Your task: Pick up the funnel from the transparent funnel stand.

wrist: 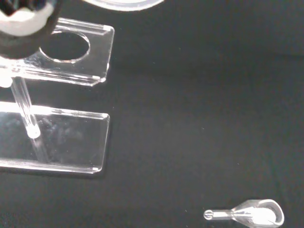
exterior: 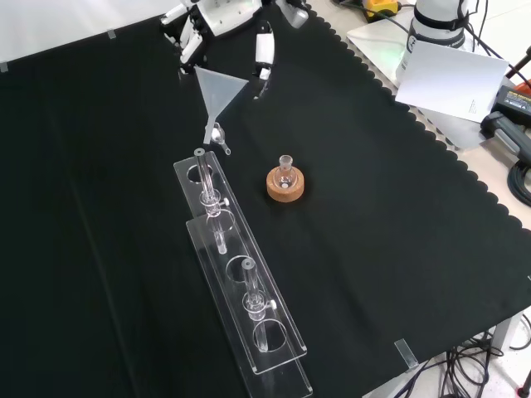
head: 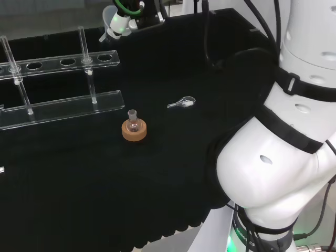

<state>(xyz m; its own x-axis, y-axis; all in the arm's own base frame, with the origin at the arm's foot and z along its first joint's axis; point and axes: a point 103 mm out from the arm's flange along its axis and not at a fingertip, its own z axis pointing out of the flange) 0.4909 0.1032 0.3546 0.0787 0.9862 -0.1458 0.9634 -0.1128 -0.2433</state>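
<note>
The clear funnel point(exterior: 221, 88) hangs in the air with its stem pointing down, pinched at its rim by the black and white hand point(exterior: 222, 18). In the front view it is just beyond the far end of the transparent funnel stand point(exterior: 238, 269), clear of the stand's end hole. In the head view the hand point(head: 125, 22) is at the top edge with the funnel point(head: 111, 22) at its left, above the right end of the stand point(head: 59, 102). The wrist view has the funnel's rim point(wrist: 124, 4), a blurred finger point(wrist: 21, 26) and the stand's end point(wrist: 64, 73).
A small flask on a cork ring point(exterior: 286, 182) stands right of the stand in the front view, also the cork ring point(head: 134, 130) in the head view. A small glass scoop point(head: 182, 103) lies on the cloth, well away from the funnel. The arm's white links point(head: 283, 157) take up the head view's right.
</note>
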